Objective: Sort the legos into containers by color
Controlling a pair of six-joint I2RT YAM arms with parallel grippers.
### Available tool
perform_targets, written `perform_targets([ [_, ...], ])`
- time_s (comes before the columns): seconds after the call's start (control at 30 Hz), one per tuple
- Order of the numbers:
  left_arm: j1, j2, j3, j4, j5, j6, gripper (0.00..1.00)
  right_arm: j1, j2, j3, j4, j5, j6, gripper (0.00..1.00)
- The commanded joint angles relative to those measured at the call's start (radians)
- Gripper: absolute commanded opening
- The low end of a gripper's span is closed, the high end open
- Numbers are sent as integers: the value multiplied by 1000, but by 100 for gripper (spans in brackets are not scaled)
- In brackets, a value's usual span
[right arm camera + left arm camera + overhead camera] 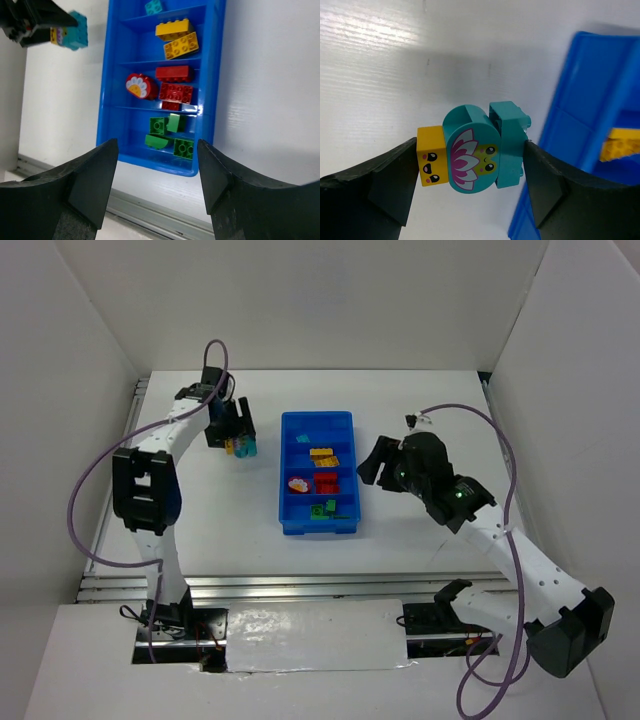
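Nearest to us, the right gripper (156, 165) hangs just off the right side of the blue tray (287, 470). Its jaws stand apart with nothing between them. From where it waits we look straight down the four compartments.

The near one holds the green legos (159, 125). Next come the red legos (174, 73), with a round red flower piece (138, 86) alongside. Then the yellow legos (174, 29), and in the far compartment a single teal lego (153, 6). As far as we can see, every colour sits in its own compartment.

So the action is further out, above the bench (200, 530) to the left of the tray's far half. There the left gripper (470, 152) is clamped on a row of three pieces. These are a yellow face brick (431, 162), a rounded teal lotus piece (470, 172) and a square teal brick (510, 145). One finger meets the yellow end and the other meets the teal end. The row hangs above the bench, but we can't tell whether the three are snapped together.

We read this as the last pickup of the sort, and it's a tricky one, because two colours are in one grip. The next move calls for a short carry over the tray's left wall. The teal pair belongs in the far compartment and the yellow one in the compartment before it. Letting go all at once would mix the colours, so we'd want them parted first.
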Motion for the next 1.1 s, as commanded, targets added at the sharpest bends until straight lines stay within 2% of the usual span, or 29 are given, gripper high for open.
perform_targets([
  [0.0,0,-137,-7,0,83,22,0,-8,26,61,84,-105,-20,72],
  [0.13,-7,-231,-41,-3,175,-16,0,-8,89,78,191,-267,14,72],
  [0.33,-76,-378,-68,-4,189,-188,0,24,213,72,430,-426,161,72],
  [0.53,-210,-456,-79,3,156,-384,0,114,345,158,562,-403,163,71],
  [0.67,-258,-487,-99,30,152,-446,0,130,382,176,596,-360,179,70],
  [1.07,-292,-530,-108,38,182,-475,0,133,410,190,576,-268,169,68],
])
